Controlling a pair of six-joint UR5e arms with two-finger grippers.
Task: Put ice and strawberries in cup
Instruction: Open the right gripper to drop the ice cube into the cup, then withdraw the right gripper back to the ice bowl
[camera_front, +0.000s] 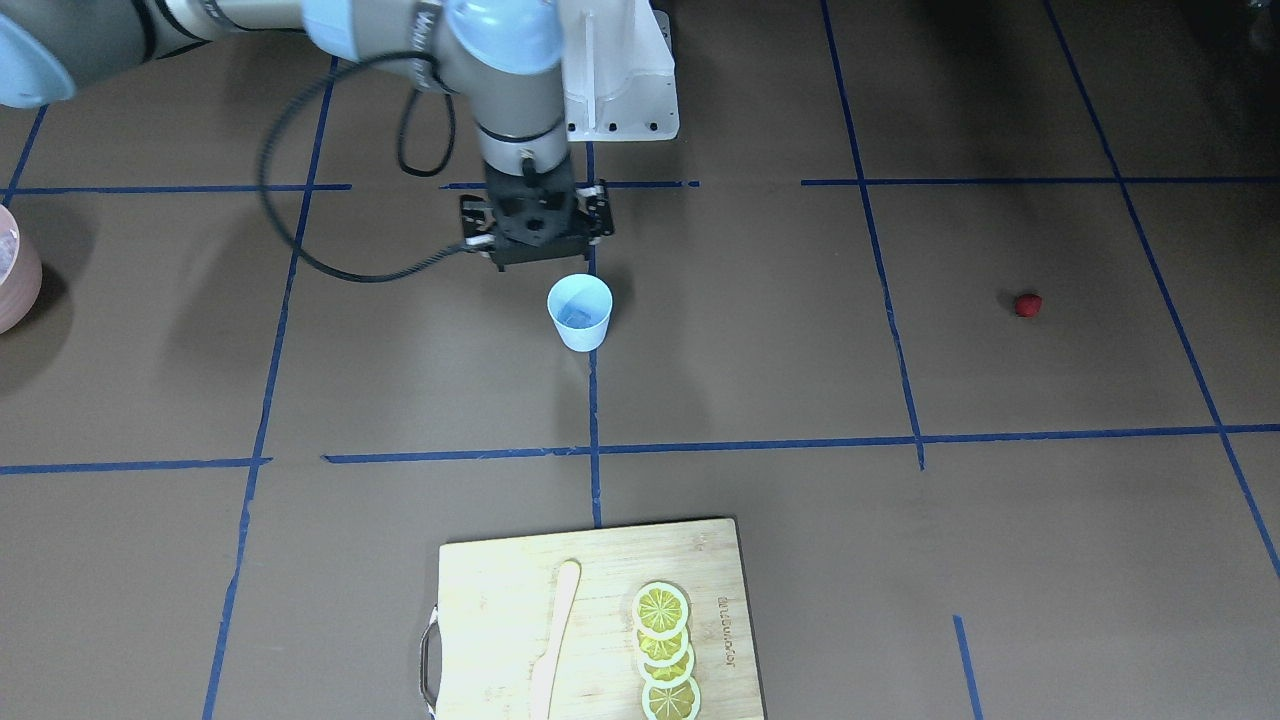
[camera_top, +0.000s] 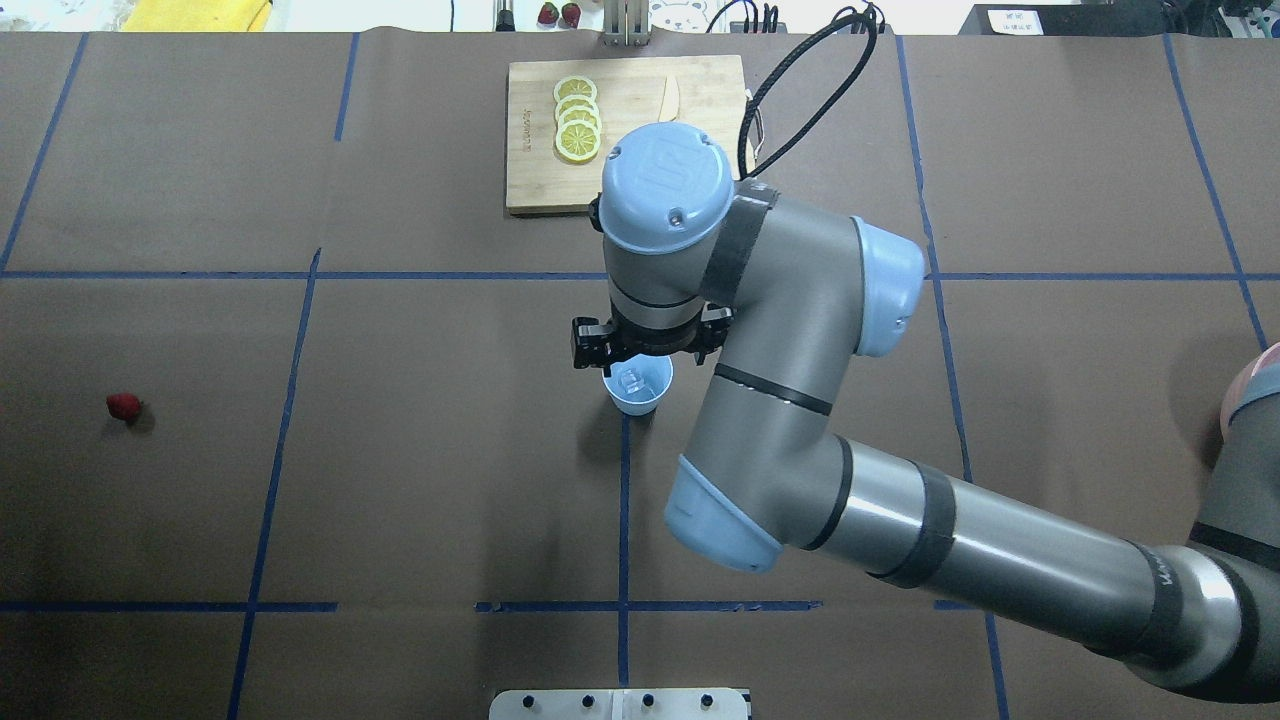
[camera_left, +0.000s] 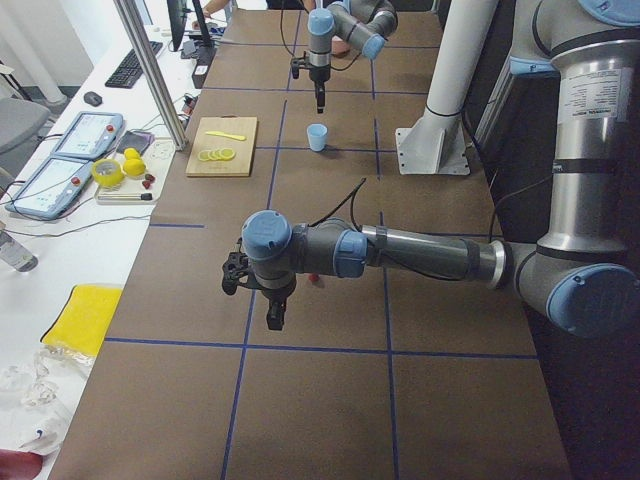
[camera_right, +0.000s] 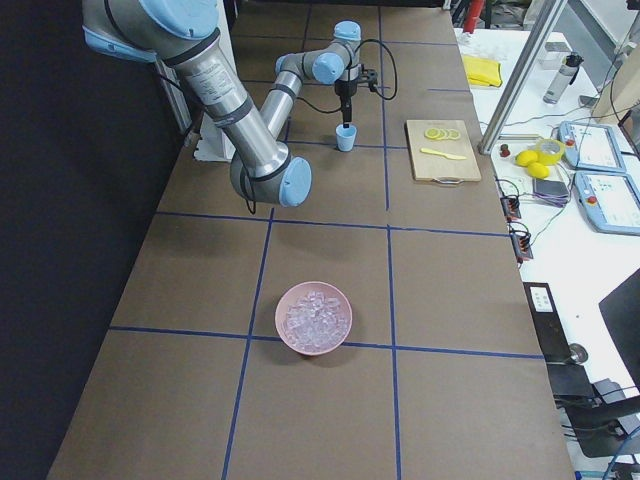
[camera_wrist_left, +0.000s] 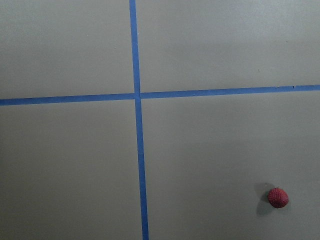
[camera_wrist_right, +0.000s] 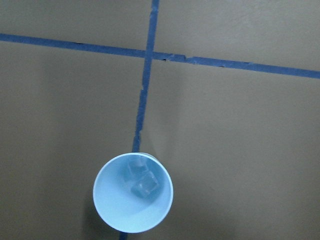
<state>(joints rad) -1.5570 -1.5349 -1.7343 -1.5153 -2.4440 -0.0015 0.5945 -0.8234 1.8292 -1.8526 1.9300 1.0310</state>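
The pale blue cup (camera_front: 580, 312) stands upright at the table's middle, on a blue tape line. Two clear ice cubes (camera_wrist_right: 145, 185) lie in it. My right gripper (camera_front: 537, 245) hangs just above and behind the cup (camera_top: 638, 386); it is open. The red strawberry (camera_front: 1028, 304) lies alone on the table on my left side (camera_top: 123, 405). It shows low right in the left wrist view (camera_wrist_left: 277, 197). My left gripper (camera_left: 275, 315) hovers near it; I cannot tell its state.
A pinkish bowl (camera_right: 315, 318) full of ice stands at my far right. A wooden cutting board (camera_front: 500, 600) with lemon slices (camera_front: 665, 650) and a wooden knife (camera_front: 555, 640) lies at the table's far side. Blue tape lines grid the brown table.
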